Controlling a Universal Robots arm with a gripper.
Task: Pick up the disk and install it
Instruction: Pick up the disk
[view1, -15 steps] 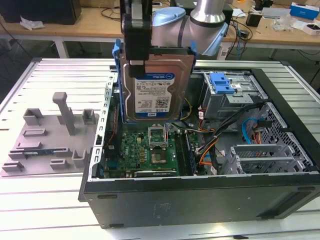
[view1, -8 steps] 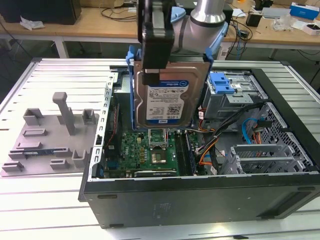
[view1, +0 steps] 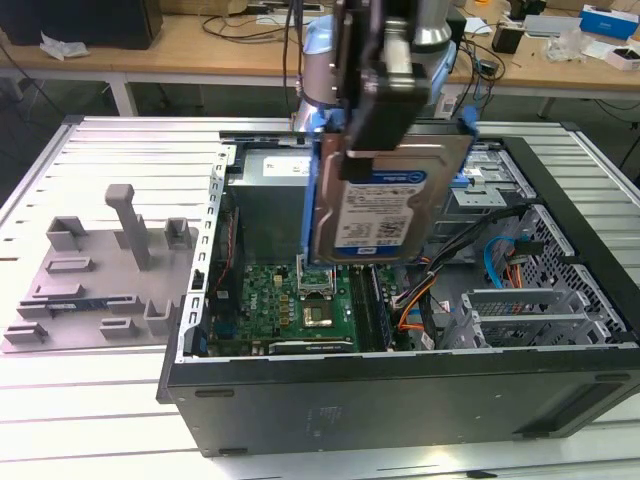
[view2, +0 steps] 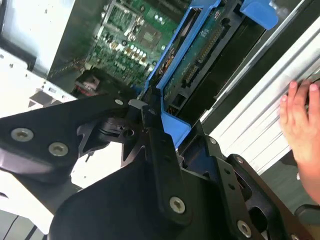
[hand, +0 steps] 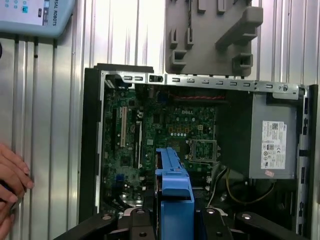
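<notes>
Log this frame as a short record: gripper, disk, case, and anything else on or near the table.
gripper: shut on the disk, gripping its blue bracket
disk: lifted, tilted, label towards the exterior view, above the open case; not yet installed
computer case: open on the table, motherboard and power supply box exposed
fixture plate: grey, on the table at the exterior view's left of the case
hand: a person's, resting on the table beside the case
</notes>
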